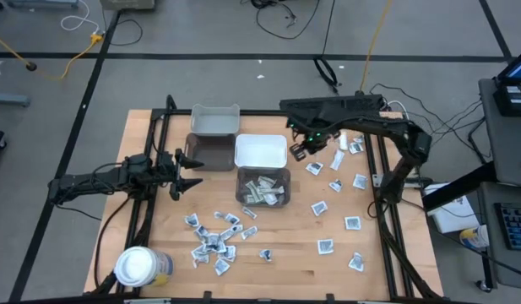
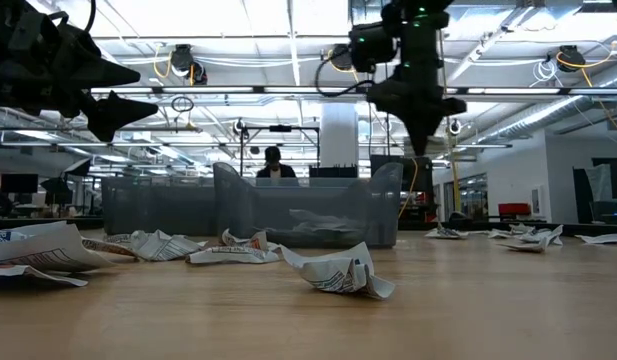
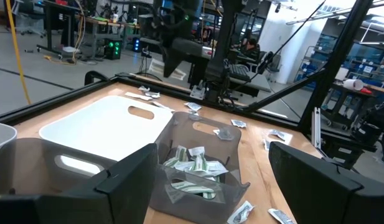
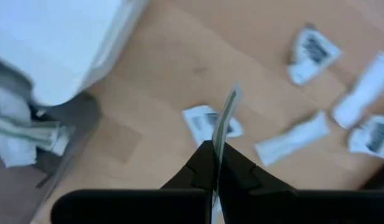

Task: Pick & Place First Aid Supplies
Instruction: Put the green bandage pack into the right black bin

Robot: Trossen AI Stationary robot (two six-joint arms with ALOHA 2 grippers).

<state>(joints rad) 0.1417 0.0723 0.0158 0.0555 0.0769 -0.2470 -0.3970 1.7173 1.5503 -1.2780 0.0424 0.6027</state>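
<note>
Right wrist view: we see the right gripper (image 4: 215,163), at the lower centre of the frame, clenched on a thin pale-green strip (image 4: 225,121). The strip stands edge-on to the camera, its long axis running from the fingertips up and slightly right toward mid-frame. Beyond it on the wooden table (image 4: 154,93) lies a flat white packet (image 4: 201,121), with more packets (image 4: 313,50) scattered at the upper right.

In the high view we find that gripper (image 1: 299,150) just right of the white bin (image 1: 260,152), above centre. The grey bin (image 1: 263,187) below it holds green strips and packets. A crumpled heap of packets (image 1: 214,241) lies at lower centre, beside a white-lidded jar (image 1: 138,266) at the lower left. The left gripper (image 1: 186,171) hangs at left of centre, its fingers spread wide and holding nothing, pointing right toward the bins.
</note>
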